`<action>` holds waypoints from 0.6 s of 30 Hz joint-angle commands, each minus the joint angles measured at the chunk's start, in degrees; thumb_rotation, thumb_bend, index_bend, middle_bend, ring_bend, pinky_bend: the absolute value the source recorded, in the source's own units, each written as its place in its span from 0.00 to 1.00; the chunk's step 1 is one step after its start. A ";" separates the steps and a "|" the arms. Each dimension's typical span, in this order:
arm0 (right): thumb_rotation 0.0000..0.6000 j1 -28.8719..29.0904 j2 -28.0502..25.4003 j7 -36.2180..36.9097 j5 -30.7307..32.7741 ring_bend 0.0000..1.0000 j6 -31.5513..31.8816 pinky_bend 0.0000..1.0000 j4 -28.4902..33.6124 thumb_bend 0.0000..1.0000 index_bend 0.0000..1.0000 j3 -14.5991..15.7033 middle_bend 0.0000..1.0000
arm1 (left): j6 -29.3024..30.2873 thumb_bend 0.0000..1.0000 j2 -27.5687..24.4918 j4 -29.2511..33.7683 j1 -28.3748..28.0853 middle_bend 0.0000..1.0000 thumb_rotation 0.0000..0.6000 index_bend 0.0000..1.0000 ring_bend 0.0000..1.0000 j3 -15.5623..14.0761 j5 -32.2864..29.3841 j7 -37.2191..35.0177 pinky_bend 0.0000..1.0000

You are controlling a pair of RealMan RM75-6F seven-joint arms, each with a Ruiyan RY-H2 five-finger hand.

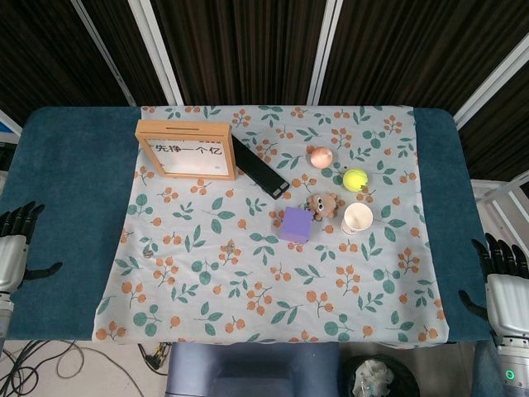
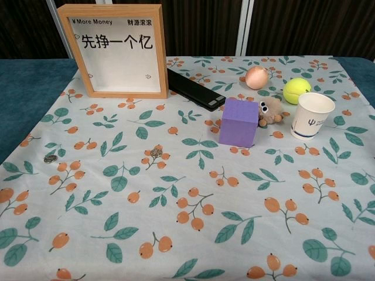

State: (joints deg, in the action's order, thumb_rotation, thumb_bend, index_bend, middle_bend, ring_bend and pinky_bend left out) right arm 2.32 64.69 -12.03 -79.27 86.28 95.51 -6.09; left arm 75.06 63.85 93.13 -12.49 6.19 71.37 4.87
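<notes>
My left hand (image 1: 15, 246) hovers at the table's left edge above the blue surface, fingers spread, holding nothing. At the right edge my right hand (image 1: 504, 285) hovers the same way, empty and apart from everything. The chest view shows neither hand. On the floral cloth (image 1: 248, 281) stand a wooden framed box (image 1: 186, 150), a black bar (image 1: 259, 165), a purple cube (image 1: 296, 225), a brown plush toy (image 1: 323, 203), a white paper cup (image 1: 357, 219), a yellow-green tennis ball (image 1: 355, 179) and a peach-coloured ball (image 1: 320, 156).
Two small coins lie on the cloth, one (image 2: 50, 158) near its left side and one (image 2: 156, 152) toward the middle. Blue table margins (image 1: 70, 190) flank the cloth. Cables and a bin (image 1: 376, 376) show below the front edge.
</notes>
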 commanded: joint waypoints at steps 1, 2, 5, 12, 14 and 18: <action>1.00 -0.07 0.02 -0.06 0.20 0.00 0.06 0.00 0.13 0.26 0.13 -0.06 0.03 | -0.01 0.08 0.04 0.01 0.01 0.00 1.00 0.05 0.00 0.01 -0.07 0.24 0.00; 1.00 -0.05 0.02 -0.03 0.27 0.00 0.02 0.00 0.17 0.26 0.13 -0.10 0.03 | -0.08 0.07 0.06 0.02 0.00 0.00 1.00 0.05 0.00 -0.02 -0.13 0.41 0.00; 1.00 0.03 0.00 -0.01 0.44 0.00 -0.23 0.00 0.25 0.26 0.13 -0.11 0.03 | -0.37 0.06 -0.05 0.12 -0.03 0.00 1.00 0.05 0.00 -0.14 -0.39 1.03 0.00; 1.00 -0.08 0.05 -0.14 -0.18 0.00 0.06 0.00 0.45 0.26 0.13 0.19 0.03 | 0.08 0.04 -0.72 0.94 0.30 0.00 1.00 0.05 0.00 -0.07 -0.17 0.86 0.00; 1.00 -0.13 0.08 -0.18 -0.26 0.00 0.15 0.00 0.43 0.26 0.13 0.25 0.03 | 0.11 0.04 -0.81 0.84 0.33 0.00 1.00 0.05 0.00 -0.01 -0.11 0.59 0.00; 1.00 -0.06 0.11 -0.17 -0.35 0.00 -0.06 0.00 0.37 0.26 0.13 0.36 0.03 | -0.42 0.04 -0.38 0.18 -0.22 0.00 1.00 0.05 0.00 0.29 -0.10 0.77 0.00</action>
State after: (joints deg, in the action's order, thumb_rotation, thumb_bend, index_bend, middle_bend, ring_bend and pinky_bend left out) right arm 2.25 64.79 -12.20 -79.61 86.23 95.89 -5.74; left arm 74.82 63.28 93.51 -12.49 6.41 71.19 5.40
